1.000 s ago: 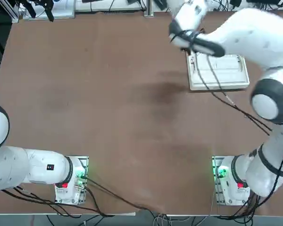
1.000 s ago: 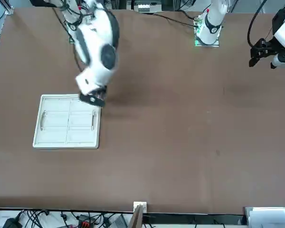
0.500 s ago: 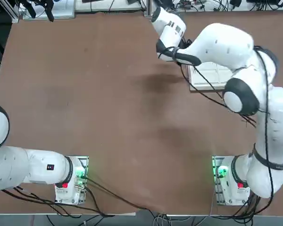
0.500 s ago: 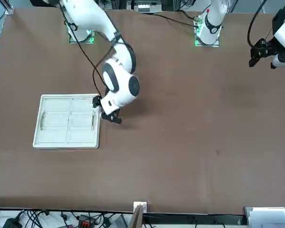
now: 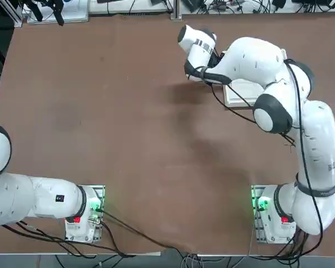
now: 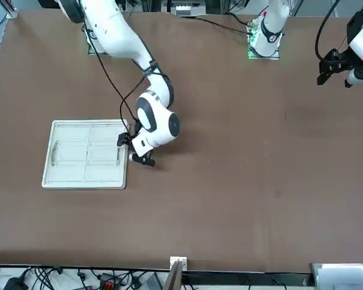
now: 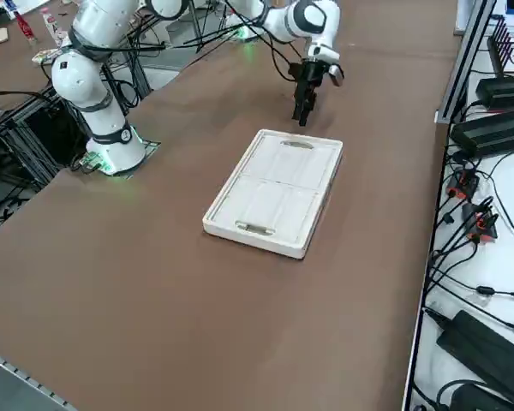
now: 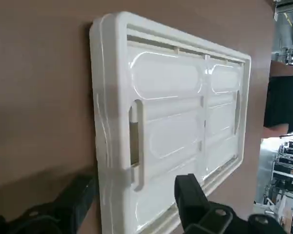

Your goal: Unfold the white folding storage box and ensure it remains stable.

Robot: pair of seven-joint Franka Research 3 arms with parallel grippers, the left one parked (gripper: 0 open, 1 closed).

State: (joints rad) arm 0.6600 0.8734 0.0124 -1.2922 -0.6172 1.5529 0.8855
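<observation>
The white folding storage box [image 7: 272, 190] lies folded flat on the brown table [image 7: 146, 291]. The right gripper [image 8: 136, 181] hangs at the box's end on the robot's left, its fingers spread apart with nothing between them. The box's long axis runs away from them, toward the robot's right; the nearer handle cutout [image 8: 135, 139] looks like the likely place to begin.
</observation>
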